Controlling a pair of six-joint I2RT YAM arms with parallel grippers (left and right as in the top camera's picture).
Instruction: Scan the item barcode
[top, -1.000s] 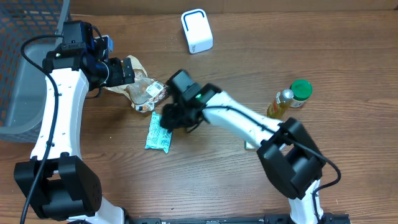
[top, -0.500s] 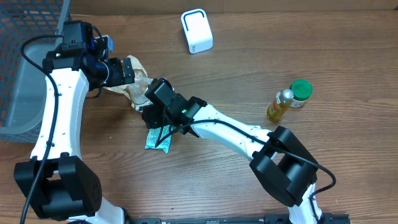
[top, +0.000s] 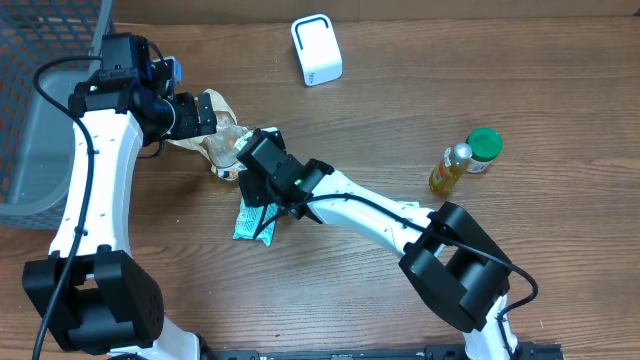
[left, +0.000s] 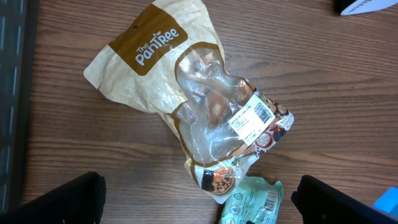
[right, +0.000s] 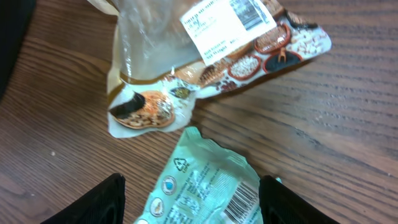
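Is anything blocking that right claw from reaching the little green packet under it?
Nothing visible does. The right gripper hangs open right over the green packet, which lies bare on the table. The brown snack bag lies just past the packet's top edge, not over it.

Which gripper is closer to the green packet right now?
Right. The right gripper hovers directly over the green packet, at its upper end. The left gripper is farther off, above the brown bag that lies beyond the packet.
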